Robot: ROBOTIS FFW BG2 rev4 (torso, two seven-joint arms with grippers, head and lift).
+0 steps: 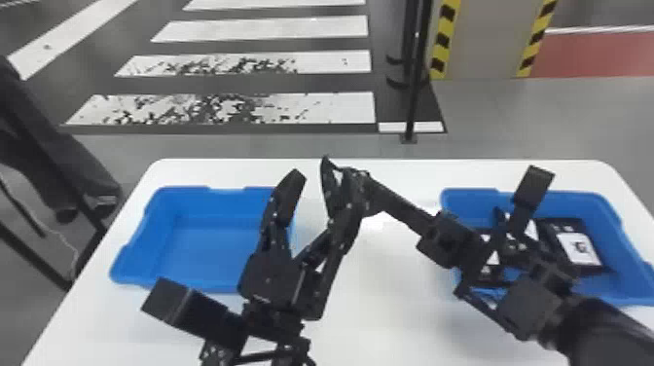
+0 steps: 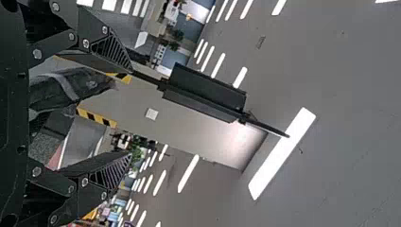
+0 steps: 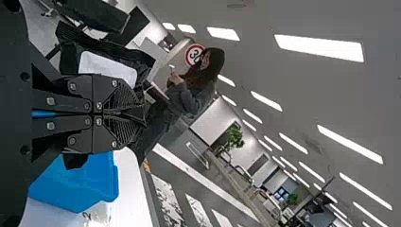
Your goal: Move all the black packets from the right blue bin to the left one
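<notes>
Near left bin's (image 1: pixel 209 243) right edge | right gripper (image 3: pixel 144 115) is shut, empty | left gripper (image 2: pixel 130 112) is gaping, empty | black packets (image 1: pixel 579 248) are lying in right bin (image 1: pixel 627 284) | likely light, pliable, slick; free edge is probably offering safest gentle pinch

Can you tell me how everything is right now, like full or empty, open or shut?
Left blue bin: empty where it shows
Right blue bin: holding packets
Black packets: in the right bin, one label up
Left gripper: open
Right gripper: shut
</notes>
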